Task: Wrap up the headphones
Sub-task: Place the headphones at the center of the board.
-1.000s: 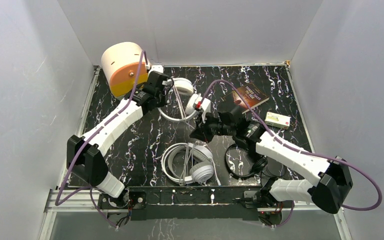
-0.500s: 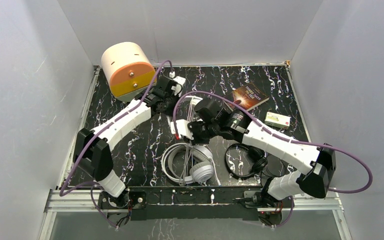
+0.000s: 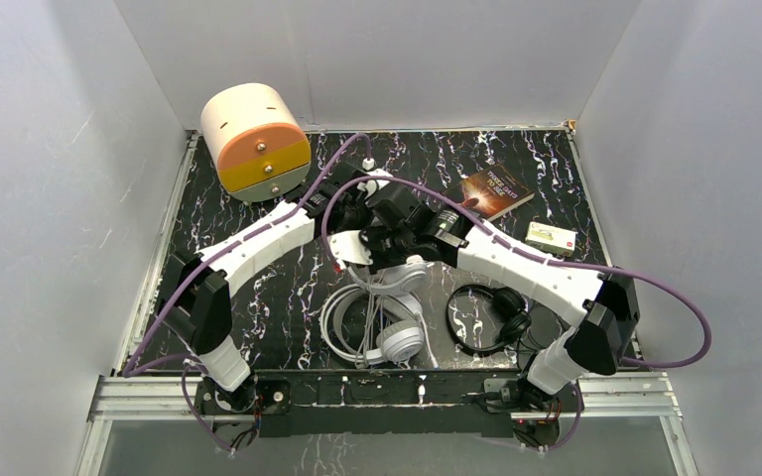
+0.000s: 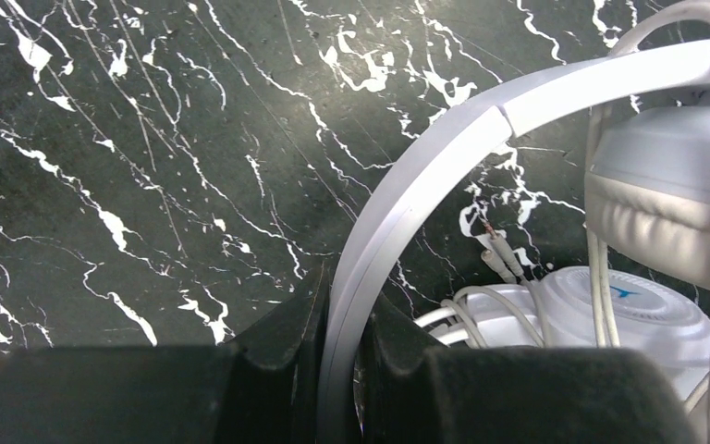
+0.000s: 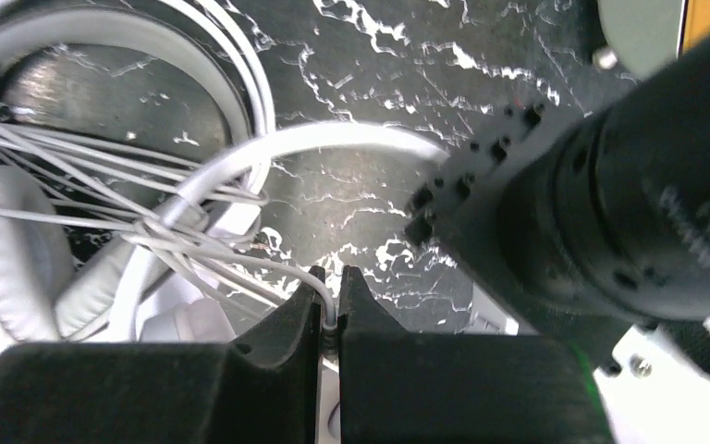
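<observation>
**Item:** slimmer white on-ear headphones [image 4: 425,176], hanging mid-worktop [image 3: 258,288], directly over the big white over-ear pair [image 3: 387,332], which is lying toward the near edge.
**Grips:** Left gripper [image 4: 342,314] is clamping the headband, fingers nearly together. Right gripper [image 5: 331,287] is pinching the thin cord [image 5: 162,229], almost closed.
**Hazard:** loose loops are crossing the lower pair, so pulling risks snagging it, or the cord slipping free.

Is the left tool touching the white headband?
Touching. The left wrist view shows the left tool shut on the white headband, a finger pressing each side.
</observation>
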You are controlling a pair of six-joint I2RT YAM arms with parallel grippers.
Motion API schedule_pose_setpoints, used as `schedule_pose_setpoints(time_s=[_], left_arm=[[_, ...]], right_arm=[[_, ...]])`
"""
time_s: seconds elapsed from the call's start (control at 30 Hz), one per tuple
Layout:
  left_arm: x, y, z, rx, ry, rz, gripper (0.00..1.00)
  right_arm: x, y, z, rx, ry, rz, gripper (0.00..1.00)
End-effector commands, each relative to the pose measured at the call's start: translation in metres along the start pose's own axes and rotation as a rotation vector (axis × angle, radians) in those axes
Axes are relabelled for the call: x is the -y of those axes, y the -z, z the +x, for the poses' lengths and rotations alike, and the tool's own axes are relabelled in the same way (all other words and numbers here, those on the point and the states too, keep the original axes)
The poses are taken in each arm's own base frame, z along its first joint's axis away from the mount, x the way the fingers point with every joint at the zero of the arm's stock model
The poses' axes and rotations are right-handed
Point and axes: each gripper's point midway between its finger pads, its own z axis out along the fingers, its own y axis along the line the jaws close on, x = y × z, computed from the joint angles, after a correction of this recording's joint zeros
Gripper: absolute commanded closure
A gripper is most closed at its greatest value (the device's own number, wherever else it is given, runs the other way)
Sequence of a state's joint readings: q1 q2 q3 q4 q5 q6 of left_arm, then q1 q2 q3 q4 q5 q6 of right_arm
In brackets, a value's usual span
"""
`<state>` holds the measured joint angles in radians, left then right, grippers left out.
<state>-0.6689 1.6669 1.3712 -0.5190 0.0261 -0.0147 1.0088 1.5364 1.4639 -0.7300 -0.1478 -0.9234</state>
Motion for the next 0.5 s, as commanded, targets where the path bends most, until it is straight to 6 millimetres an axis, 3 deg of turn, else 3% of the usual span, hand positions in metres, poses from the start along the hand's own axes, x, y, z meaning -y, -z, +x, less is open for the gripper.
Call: schedule_pose_setpoints(time_s=[0.0, 0.3, 0.47], left_arm=[[-0.002, 0.009, -0.006, 0.063, -0.012, -0.012, 1.0], [0.002, -0.015, -0.009, 0.035, -0.071, 0.04, 1.0], [-0.013, -0.027, -0.013, 0.018, -0.026, 0.026, 1.0]], right_arm=[[0.038, 0.009, 0.022, 0.002, -0.014, 0.187, 1.0], [0.045, -0.026, 0.058, 0.018, 0.039, 0.172, 0.97], [0.045, -0.047, 0.071, -0.01, 0.032, 0.138, 0.96]])
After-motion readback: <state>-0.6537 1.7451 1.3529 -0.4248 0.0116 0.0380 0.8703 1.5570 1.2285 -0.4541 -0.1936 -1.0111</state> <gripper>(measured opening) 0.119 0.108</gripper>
